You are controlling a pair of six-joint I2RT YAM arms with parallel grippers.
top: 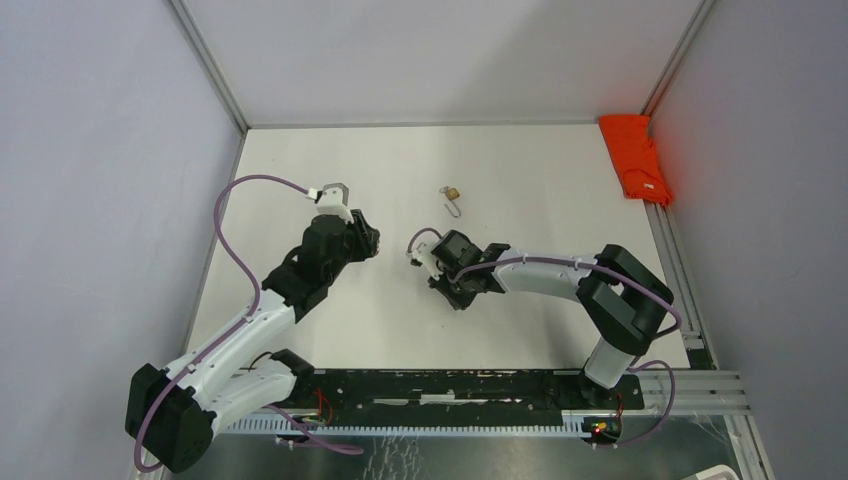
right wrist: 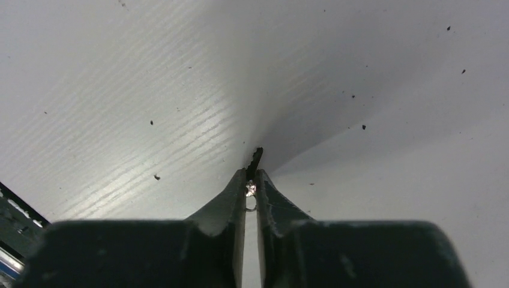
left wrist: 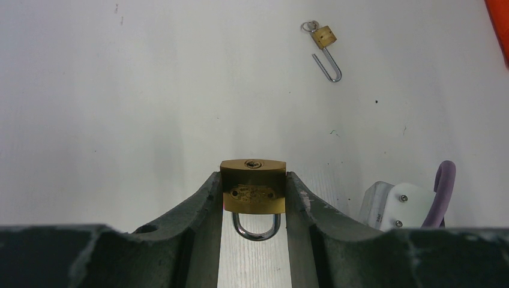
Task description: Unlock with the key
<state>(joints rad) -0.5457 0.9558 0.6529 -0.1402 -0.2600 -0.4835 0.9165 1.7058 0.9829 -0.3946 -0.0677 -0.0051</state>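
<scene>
Though the top view hides it behind the left arm's wrist, the left wrist view shows the brass padlock with a steel shackle clamped between the left fingers, low at frame centre, keyhole facing away. Only the right wrist view shows the small dark key, pinched in the tips of the right fingers over the white table. A second small brass padlock, shackle open, lies above centre in the top view; an orange-red cloth sits upper right.
</scene>
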